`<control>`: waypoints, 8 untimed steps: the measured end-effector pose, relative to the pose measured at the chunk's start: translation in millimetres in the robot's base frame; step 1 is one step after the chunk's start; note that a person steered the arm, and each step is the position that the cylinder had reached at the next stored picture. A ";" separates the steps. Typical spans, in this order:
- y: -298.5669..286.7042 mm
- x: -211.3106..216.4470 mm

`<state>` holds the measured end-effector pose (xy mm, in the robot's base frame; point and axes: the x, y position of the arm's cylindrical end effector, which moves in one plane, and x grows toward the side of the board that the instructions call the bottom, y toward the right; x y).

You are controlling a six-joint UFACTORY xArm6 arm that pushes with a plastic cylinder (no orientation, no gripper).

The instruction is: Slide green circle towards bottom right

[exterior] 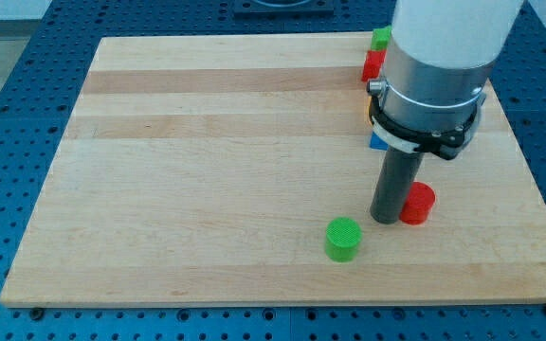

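Observation:
The green circle (342, 238) is a short green cylinder standing on the wooden board (207, 170), low and right of the middle. My tip (385, 219) rests on the board just to the upper right of it, a small gap apart. A red cylinder (418, 203) stands right beside the tip on its right, touching or nearly touching the rod.
The arm's white and grey body (429, 66) hides part of the board's upper right. A green block (380, 38) and a red block (374, 65) sit near the top right edge. A blue block (377, 142) and a sliver of an orange block (369, 107) peek out at the arm's left.

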<state>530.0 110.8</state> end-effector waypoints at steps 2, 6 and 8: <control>-63.5 -9.4; -107.4 32.4; -57.7 33.2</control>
<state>563.2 53.1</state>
